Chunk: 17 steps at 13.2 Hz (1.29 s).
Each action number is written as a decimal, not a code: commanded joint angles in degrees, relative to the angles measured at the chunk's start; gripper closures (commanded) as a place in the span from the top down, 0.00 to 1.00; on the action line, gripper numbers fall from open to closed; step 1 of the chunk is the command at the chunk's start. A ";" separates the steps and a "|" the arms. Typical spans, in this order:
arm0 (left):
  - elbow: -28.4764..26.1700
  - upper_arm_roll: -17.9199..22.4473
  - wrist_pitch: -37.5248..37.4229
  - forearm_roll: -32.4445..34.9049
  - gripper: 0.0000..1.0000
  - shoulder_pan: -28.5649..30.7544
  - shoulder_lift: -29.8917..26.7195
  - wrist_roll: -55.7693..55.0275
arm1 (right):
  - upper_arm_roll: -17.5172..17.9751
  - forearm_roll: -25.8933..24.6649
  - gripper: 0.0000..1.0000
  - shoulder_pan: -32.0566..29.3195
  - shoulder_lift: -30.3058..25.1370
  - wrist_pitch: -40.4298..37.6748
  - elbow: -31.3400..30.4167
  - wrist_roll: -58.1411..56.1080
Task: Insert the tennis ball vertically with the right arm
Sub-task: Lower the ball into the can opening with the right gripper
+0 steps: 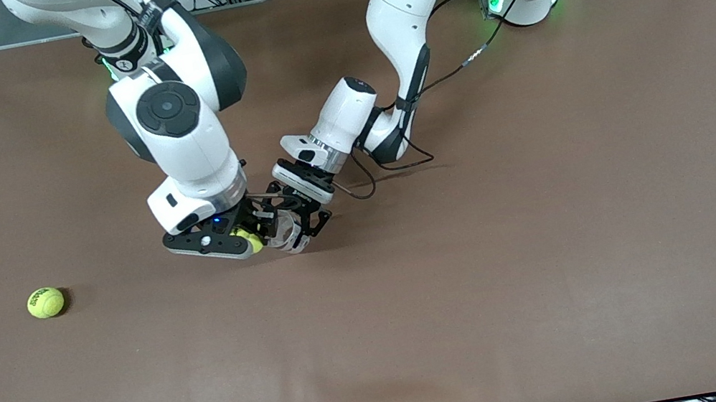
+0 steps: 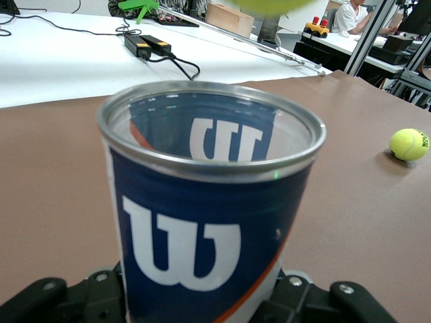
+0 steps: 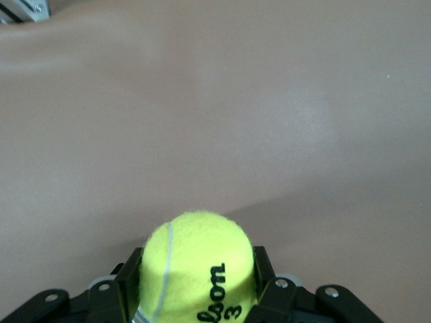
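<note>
My right gripper is shut on a yellow tennis ball, which fills the space between its fingers in the right wrist view. My left gripper is shut on a clear tube can with a blue Wilson label, held with its open metal rim up. In the front view the can sits right beside the held ball, its open mouth toward it. A blurred edge of the held ball shows above the can's rim in the left wrist view.
A second tennis ball lies on the brown table cover toward the right arm's end, also seen in the left wrist view. A black cable trails on the table by the left arm.
</note>
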 commanded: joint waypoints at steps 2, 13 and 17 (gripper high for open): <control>1.56 1.08 1.11 -1.47 0.69 -1.30 1.87 -0.77 | -0.30 0.29 0.00 2.00 2.64 0.02 1.37 0.65; 1.64 1.17 1.11 -2.00 0.70 -1.65 1.87 -0.77 | -0.03 2.92 1.00 1.92 2.47 -0.86 -0.03 0.12; 1.64 1.26 1.11 -2.27 0.70 -1.65 1.69 -0.77 | -0.30 8.82 1.00 -5.44 -2.17 -8.91 0.32 -17.48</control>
